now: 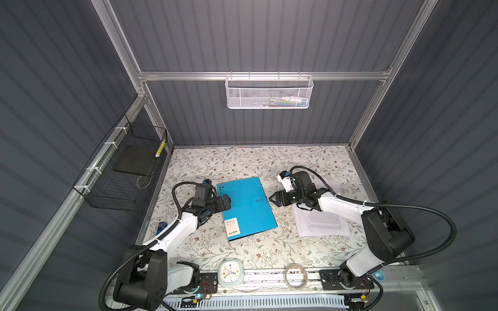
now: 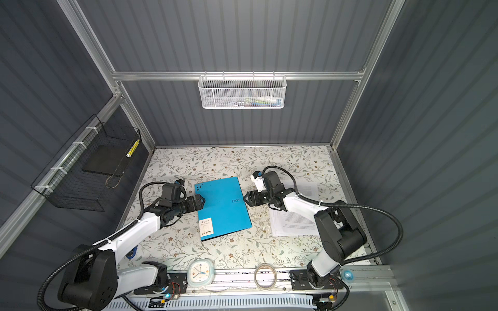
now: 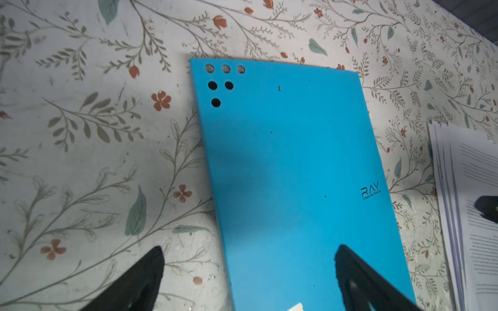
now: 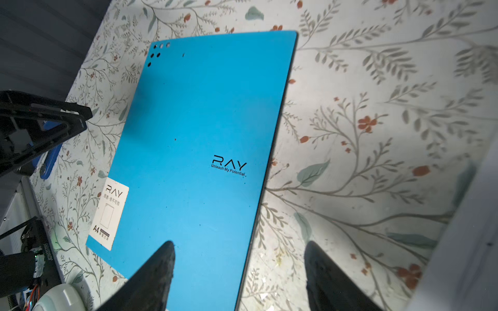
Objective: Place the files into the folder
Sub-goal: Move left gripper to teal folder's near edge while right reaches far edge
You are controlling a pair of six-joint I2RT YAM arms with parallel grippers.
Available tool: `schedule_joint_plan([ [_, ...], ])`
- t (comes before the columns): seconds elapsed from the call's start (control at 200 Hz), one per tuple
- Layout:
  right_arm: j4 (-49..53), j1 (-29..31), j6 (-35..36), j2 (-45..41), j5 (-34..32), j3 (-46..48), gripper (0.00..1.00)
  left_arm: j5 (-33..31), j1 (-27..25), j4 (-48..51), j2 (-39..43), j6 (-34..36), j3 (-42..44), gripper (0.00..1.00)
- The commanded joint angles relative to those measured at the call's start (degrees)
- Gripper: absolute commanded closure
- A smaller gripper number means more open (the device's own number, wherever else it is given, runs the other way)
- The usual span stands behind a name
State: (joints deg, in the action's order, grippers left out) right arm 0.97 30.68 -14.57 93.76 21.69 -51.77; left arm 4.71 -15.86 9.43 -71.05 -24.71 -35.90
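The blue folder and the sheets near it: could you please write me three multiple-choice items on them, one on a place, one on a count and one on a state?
1. In a top view, where do the files lie?
A) on top of the folder
B) on the table, right of the folder
C) in a wire basket

2. How many round holes are punched in the folder's corner?
A) three
B) nine
C) six

3. How is the folder?
A) closed, lying flat
B) open, inner faces up
C) standing on edge

Answers:
1 B: the white sheets lie on the table, with a gap between them and the blue cover.
2 C: the left wrist view shows rows of three, two and one.
3 A: only its blue outer cover shows, flat on the table.
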Motion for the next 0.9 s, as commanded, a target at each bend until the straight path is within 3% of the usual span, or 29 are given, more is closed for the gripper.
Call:
schedule_joint_plan([
  [0.0,2.83,1.27,-0.46,2.31,1.24,-2.25,0.24,2.11,-0.71,0.89,-0.48,-1.43,1.13,0.01],
  [0.535,3.98,2.97,-1.51,12.69,4.03,-7.85,0.25,4.38,-2.05,-2.65,-3.52,-1.39,2.51,0.01],
  [0.895,2.87,3.48,-3.17,15.14,4.61,-8.02,0.25,5.5,-2.64,-4.17,-5.92,-0.67,2.56,0.01],
])
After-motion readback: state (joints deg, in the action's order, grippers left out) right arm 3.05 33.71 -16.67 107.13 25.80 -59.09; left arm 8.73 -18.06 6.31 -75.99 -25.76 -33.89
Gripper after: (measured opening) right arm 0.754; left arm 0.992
